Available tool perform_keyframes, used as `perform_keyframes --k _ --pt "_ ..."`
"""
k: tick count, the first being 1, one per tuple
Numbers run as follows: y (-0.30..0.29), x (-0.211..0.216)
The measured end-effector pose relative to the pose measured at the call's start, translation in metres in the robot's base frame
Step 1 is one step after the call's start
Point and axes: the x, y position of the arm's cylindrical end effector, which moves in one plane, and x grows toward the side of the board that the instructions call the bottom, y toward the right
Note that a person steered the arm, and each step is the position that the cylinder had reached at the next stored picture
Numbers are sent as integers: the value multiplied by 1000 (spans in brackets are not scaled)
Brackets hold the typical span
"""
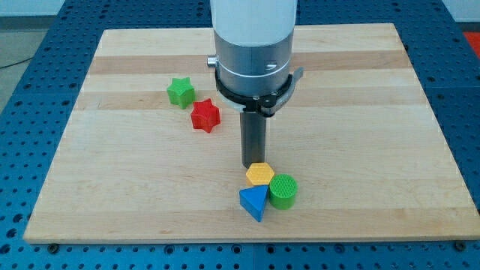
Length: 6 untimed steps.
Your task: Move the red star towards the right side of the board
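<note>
The red star (205, 116) lies on the wooden board (360, 135), left of centre. My tip (252, 165) is down and to the right of it, well apart from it, just above the yellow hexagon (260, 175) and close to touching it. The rod hangs from the large white and grey arm body at the view's top centre.
A green star (180, 91) lies up-left of the red star, close to it. A green cylinder (283, 190) and a blue triangle (254, 202) cluster with the yellow hexagon near the board's bottom edge. A blue perforated table surrounds the board.
</note>
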Motion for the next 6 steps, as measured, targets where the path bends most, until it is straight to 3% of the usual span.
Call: perform_keyframes --k 4,6 --pt "-35 0" --pt "-110 -23"
